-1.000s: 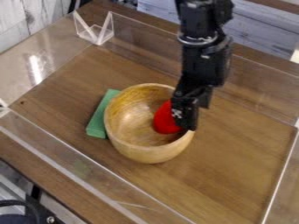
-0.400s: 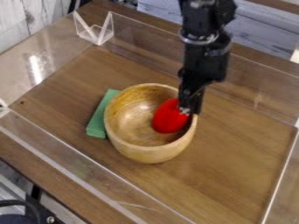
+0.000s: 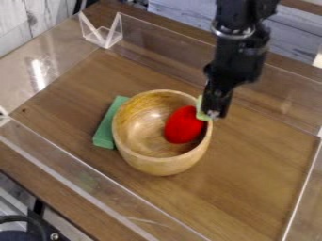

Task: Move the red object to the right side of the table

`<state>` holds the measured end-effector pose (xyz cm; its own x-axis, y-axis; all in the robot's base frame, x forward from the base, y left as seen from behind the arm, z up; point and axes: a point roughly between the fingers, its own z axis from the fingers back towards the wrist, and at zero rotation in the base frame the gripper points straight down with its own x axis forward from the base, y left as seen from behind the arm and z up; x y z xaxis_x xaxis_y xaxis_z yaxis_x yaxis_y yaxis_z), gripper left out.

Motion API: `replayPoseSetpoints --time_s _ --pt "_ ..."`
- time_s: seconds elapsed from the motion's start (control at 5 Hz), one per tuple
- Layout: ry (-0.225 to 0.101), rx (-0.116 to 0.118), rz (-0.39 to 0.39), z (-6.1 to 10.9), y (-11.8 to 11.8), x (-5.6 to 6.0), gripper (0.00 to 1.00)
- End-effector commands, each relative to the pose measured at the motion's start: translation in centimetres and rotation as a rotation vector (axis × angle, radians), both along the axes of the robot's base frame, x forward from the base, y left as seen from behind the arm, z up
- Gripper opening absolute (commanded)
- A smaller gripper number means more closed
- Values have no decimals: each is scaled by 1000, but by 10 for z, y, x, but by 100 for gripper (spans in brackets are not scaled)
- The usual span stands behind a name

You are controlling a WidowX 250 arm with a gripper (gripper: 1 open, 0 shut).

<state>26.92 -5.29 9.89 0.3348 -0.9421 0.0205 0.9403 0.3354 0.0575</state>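
I have the red fruit (image 3: 184,125) inside the bowl (image 3: 161,133), towards the side of the bowl nearest my tool (image 3: 214,108). The green block (image 3: 109,122) lies on the worktop (image 3: 251,179) beside the bowl, on the far side from the arm (image 3: 239,42).

The arm comes down from beyond the bowl, and the tool sits over the bowl's right-hand rim, close to the fruit. The dark fingers blur together from this view, so I cannot tell whether they are spread or pressed together. A pale greenish bit shows between the fruit and the tool; I can't say whether it is the stem or part of a finger, nor whether anything is pinched. The fruit looks to me as though it rests against the bowl's inner wall, with no lift I can make out.

I judge that I am at the picking step, with the carry to the right of the bowl still to do. If the grip isn't sound, I need to open up, centre over the fruit and go down around its sides, minding the rim. Being rounded, it could roll away from a one-sided touch. Once it is firmly pinched, I should raise it straight above the rim before heading right.
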Motion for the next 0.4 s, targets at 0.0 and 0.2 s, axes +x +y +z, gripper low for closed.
replayPoseSetpoints --time_s 0.0,0.2 --pt "-59 -6 33 10 10 -6 100" --pt "-62 -8 67 11 17 -9 100"
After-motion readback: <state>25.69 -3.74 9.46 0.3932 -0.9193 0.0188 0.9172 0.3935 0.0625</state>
